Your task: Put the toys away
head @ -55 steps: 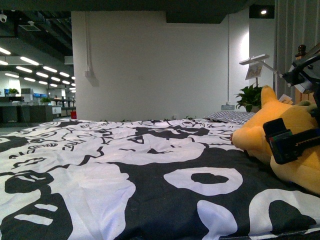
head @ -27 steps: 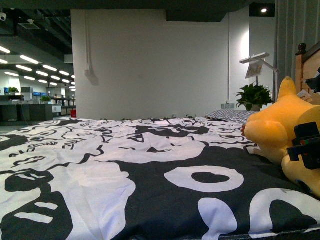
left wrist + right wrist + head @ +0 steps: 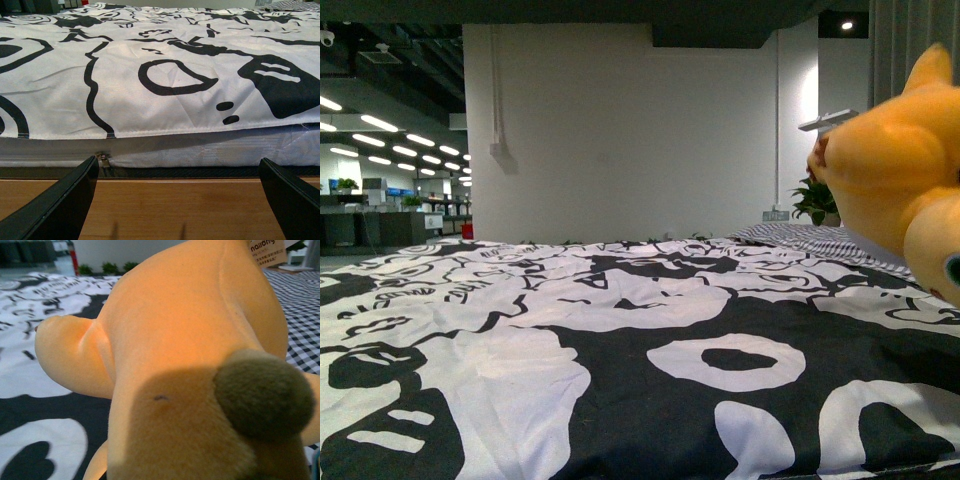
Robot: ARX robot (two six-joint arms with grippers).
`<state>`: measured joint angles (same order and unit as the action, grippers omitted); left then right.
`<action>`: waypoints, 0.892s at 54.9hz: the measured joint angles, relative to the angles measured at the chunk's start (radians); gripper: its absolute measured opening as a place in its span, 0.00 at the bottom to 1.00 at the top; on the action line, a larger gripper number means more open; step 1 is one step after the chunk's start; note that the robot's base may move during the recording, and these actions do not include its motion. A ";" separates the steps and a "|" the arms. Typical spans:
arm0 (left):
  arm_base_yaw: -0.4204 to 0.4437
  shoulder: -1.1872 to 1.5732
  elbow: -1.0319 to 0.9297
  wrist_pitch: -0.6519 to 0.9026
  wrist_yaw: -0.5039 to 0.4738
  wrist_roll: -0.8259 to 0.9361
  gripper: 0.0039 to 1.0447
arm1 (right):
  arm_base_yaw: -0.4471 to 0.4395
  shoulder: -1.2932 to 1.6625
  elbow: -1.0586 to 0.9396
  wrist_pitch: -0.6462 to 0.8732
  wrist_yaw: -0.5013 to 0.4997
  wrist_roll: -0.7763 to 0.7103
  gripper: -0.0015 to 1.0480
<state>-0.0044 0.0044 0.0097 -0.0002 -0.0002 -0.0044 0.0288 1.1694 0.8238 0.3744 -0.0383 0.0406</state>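
Note:
The yellow-orange plush toy [image 3: 895, 170] hangs in the air at the far right of the front view, above the bed, with a pointed ear at the top. It fills the right wrist view [image 3: 190, 340], with a brown round patch and a paper tag. My right gripper is shut on the plush toy; its fingers are hidden behind the plush and do not show in the front view. My left gripper [image 3: 180, 200] is open and empty, low at the wooden bed frame [image 3: 175, 205] below the mattress edge.
A black-and-white patterned bedspread [image 3: 570, 340] covers the bed. A checked pillow [image 3: 800, 235] lies at the far right, with a potted plant [image 3: 815, 200] and a lamp behind it. A white wall stands beyond the bed.
The plush toy has been lifted off the bed and now hangs higher at the right. The right gripper's black fingers, seen earlier on the plush, have left the front view.

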 joint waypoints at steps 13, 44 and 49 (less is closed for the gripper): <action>0.000 0.000 0.000 0.000 0.000 0.000 0.95 | -0.056 -0.441 -0.215 -0.079 -0.214 0.158 0.19; 0.000 0.000 0.000 0.000 0.000 0.000 0.95 | 0.000 -0.962 -0.620 -0.087 -0.127 0.137 0.19; 0.000 0.000 0.000 0.000 0.000 0.000 0.95 | -0.041 -1.005 -0.690 -0.068 -0.151 0.117 0.19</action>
<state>-0.0044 0.0044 0.0097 -0.0002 -0.0002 -0.0044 -0.0120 0.1646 0.1333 0.3069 -0.1894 0.1577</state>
